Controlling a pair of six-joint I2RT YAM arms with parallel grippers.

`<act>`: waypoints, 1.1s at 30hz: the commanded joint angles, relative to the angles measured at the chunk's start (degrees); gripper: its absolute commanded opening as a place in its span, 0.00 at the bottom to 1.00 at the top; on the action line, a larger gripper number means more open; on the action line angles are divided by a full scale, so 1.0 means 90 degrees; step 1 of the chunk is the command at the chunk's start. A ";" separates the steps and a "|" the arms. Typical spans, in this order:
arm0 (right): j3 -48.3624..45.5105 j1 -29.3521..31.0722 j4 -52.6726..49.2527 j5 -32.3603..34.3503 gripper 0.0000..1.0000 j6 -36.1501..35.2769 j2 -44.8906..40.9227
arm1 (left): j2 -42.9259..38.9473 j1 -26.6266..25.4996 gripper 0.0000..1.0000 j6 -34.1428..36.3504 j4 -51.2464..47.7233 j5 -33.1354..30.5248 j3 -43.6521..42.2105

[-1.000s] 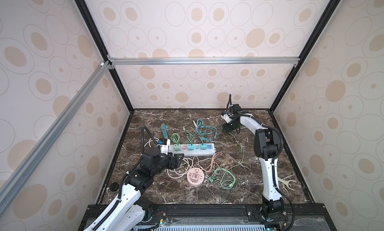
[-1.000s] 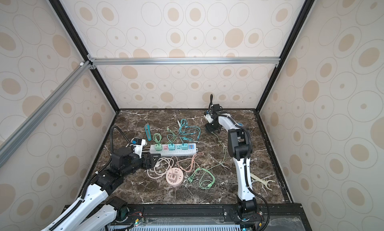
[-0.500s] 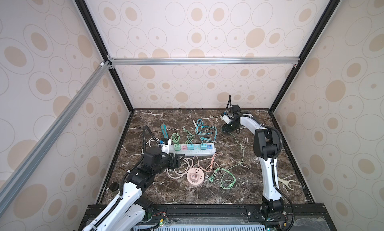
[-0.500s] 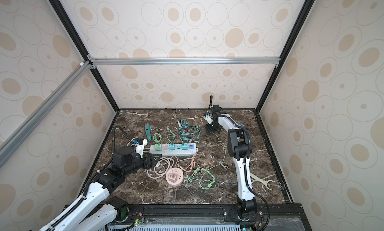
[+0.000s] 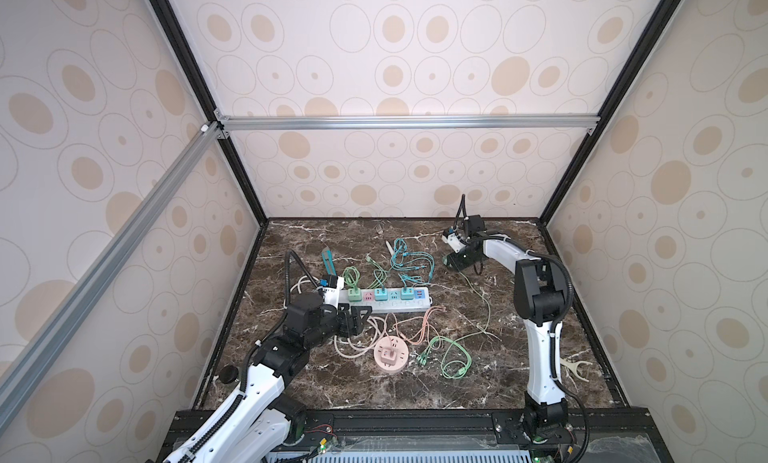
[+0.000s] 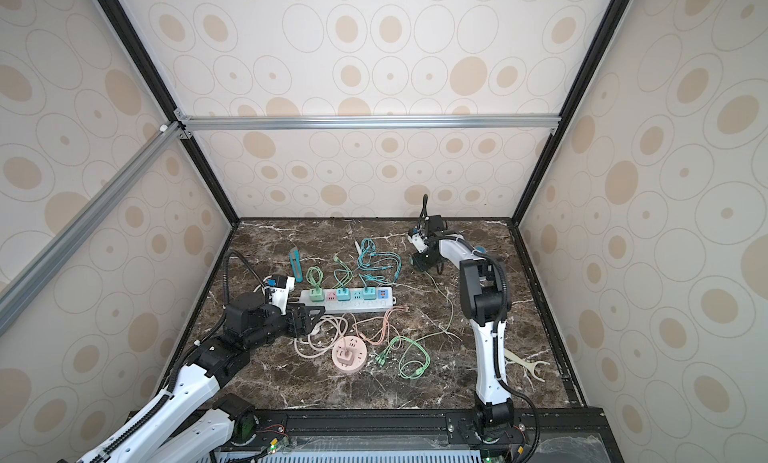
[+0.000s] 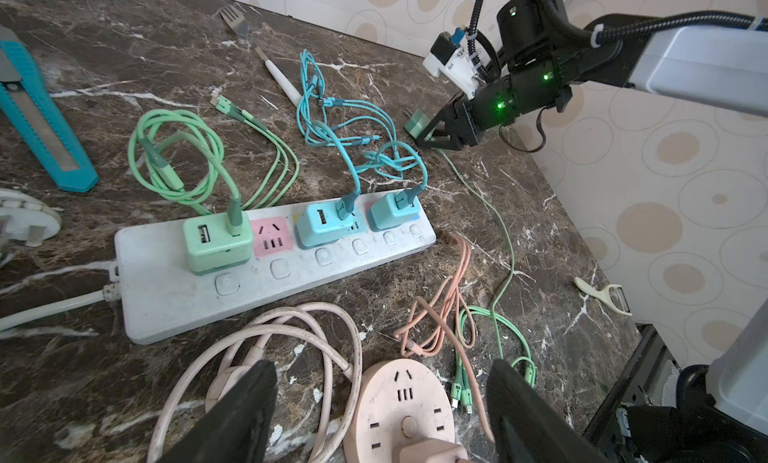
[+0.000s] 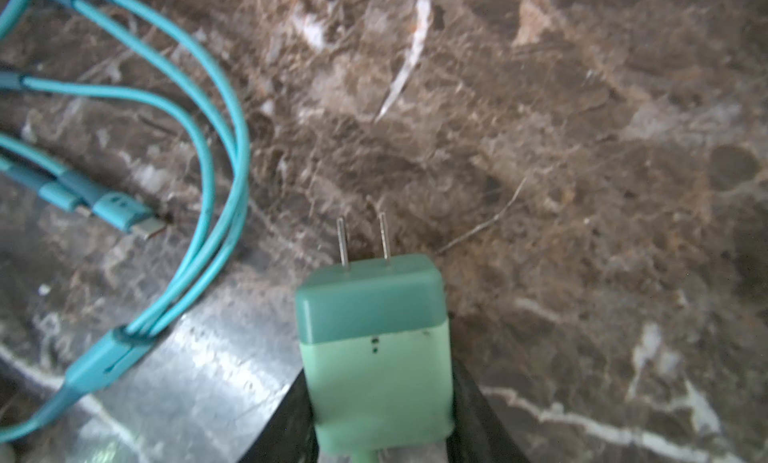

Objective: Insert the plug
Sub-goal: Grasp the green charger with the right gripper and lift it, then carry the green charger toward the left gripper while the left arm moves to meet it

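A green two-pin plug [image 8: 374, 336] lies on the dark marble at the back right, its pins pointing away from the wrist. My right gripper [image 8: 378, 373] is shut on it, one black finger against each side; it also shows in both top views [image 5: 451, 262] [image 6: 417, 262]. The left wrist view has the plug [image 7: 417, 122] at that gripper's tip. The white power strip [image 7: 166, 307] [image 5: 386, 311] holds three plugged chargers and one free pink socket [image 7: 270, 236]. My left gripper [image 7: 380, 369] [image 5: 359, 315] is open and empty, near the strip's cord end.
A round pink socket [image 7: 405, 402] [image 5: 390, 354] with a pink plug sits just under the left gripper. Green, teal and pink cables [image 5: 453, 357] lie around the strip. A teal utility knife [image 7: 37, 128], a fork [image 7: 235, 22] and a peeler [image 5: 575, 363] lie on the table.
The right gripper's jaws have closed in onto the green plug. The left arm has barely shifted and its gripper stays open.
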 commanded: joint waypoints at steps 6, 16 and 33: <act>-0.1761 -0.0002 0.1589 -0.0674 0.34 -0.0245 -0.2177 | 0.0375 0.0039 0.79 -0.0109 0.0655 0.0394 0.0541; -0.3608 0.0496 0.2636 -0.0875 0.33 -0.1000 -0.4677 | 0.1158 0.0019 0.78 -0.0373 0.1646 0.1659 0.1042; -0.3987 0.2498 0.2486 -0.0264 0.33 -0.2122 -0.6048 | 0.1792 -0.0096 0.75 -0.0250 0.1626 0.3104 0.1903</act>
